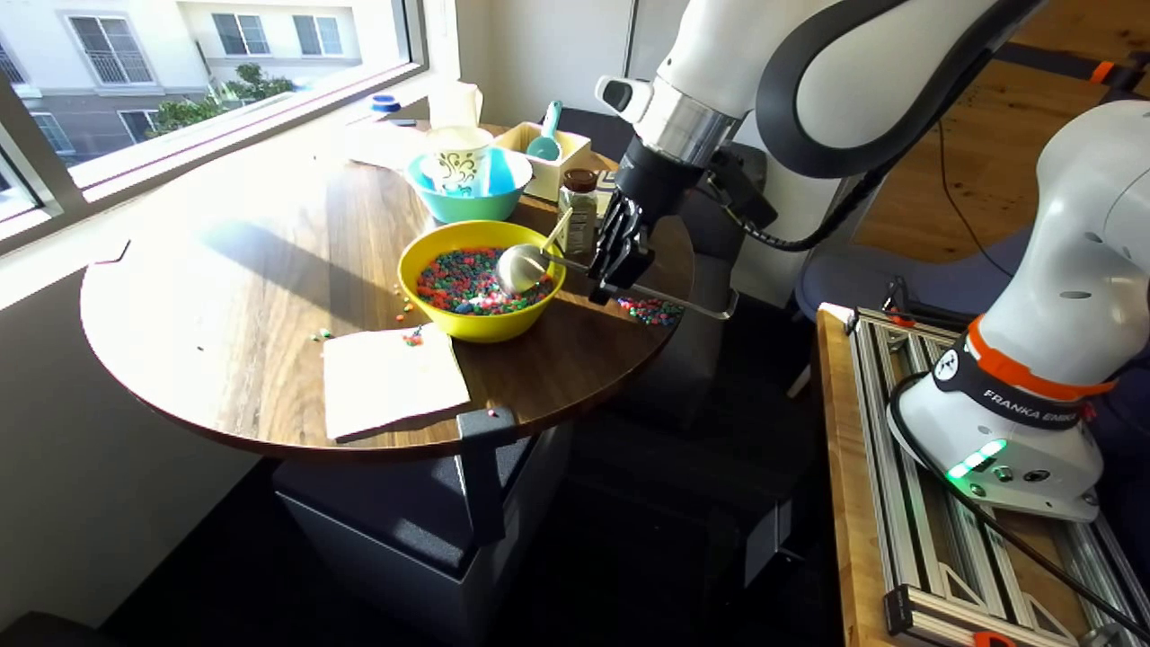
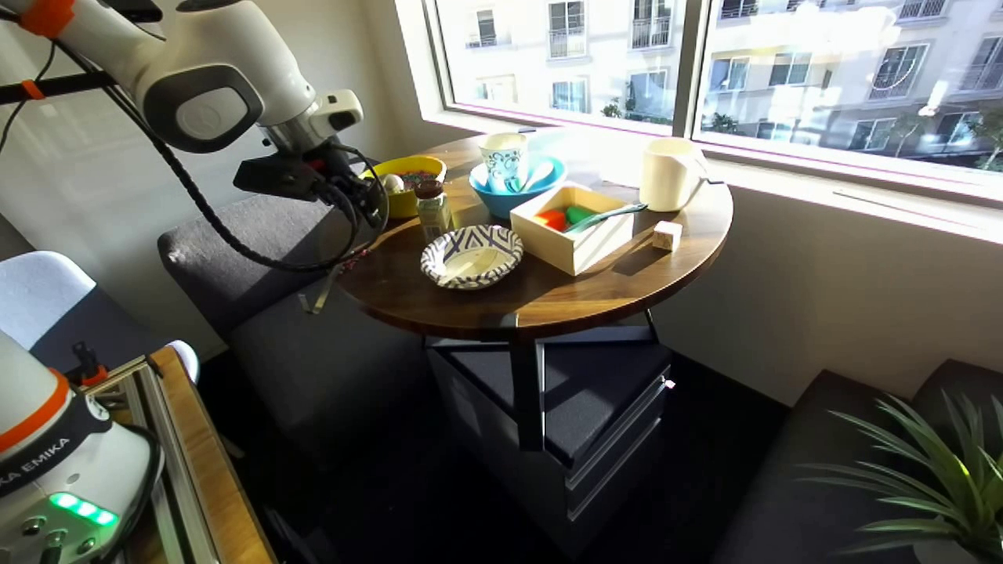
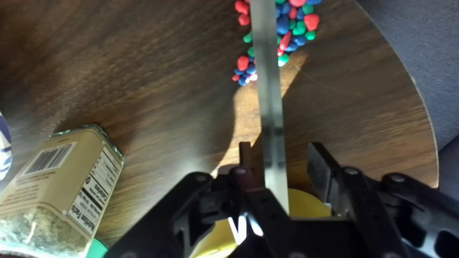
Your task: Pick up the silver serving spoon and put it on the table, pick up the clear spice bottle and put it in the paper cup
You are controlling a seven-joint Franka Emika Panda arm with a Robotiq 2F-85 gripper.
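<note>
One arm point(image 1: 719, 67) slants down, its parted pincer point(image 3: 280, 156) straddling the spoon handle point(image 3: 270, 89).

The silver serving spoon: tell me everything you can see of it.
The silver serving spoon looks like shiny metal: round bowl end, long flat handle, bent tip. The bowl end is inside the yellow bowl of coloured pieces. The handle juts past the rim; in both exterior views its tip appears beyond the edge of the table. The gripper stands open around the handle, with gaps on both sides.
</note>
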